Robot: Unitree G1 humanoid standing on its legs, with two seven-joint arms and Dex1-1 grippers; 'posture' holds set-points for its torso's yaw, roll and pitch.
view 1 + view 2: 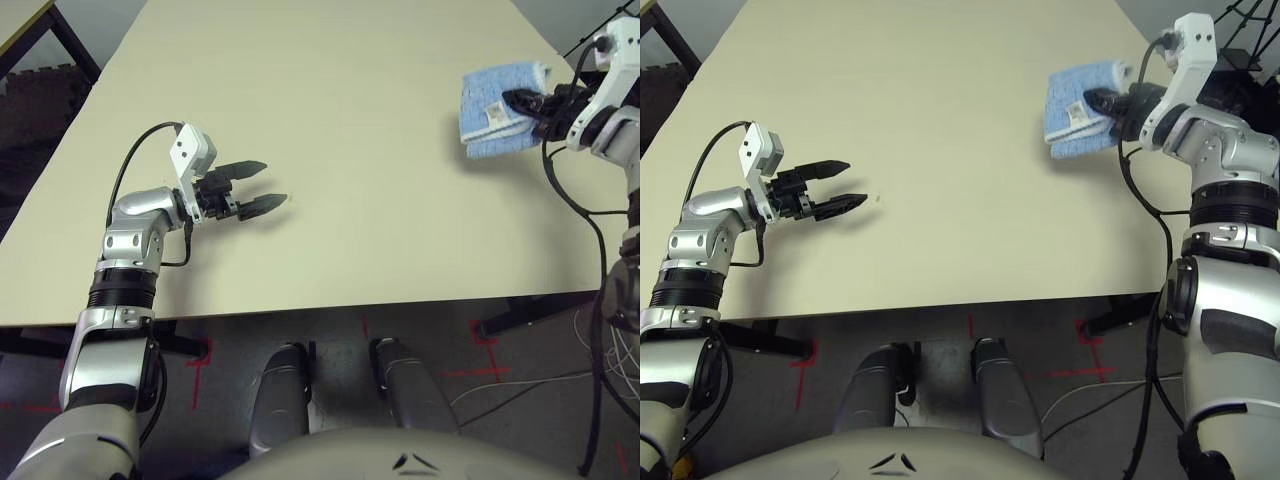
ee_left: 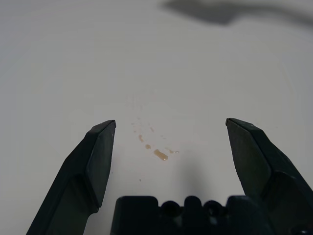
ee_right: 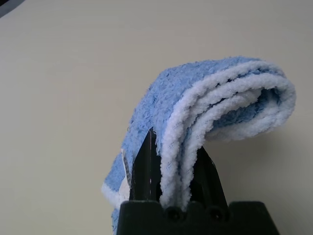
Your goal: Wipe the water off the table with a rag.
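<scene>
Smooth cream bench [image 1: 940,200]; the right tool [image 3: 180,166] pinches the folded, fluffy rag [image 3: 171,93] (white-edged), the left tool [image 2: 171,125] spread wide.

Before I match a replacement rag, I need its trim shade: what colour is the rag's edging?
White, on the rag; right wrist view shows it best.

You see a bright tabletop [image 1: 330,150] with soft, faint shadows on it and a darker floor [image 1: 340,345] below. Up close, from the left wrist, the light looks dimmer, and you see a dark, fuzzy shadow near the far edge.
</scene>
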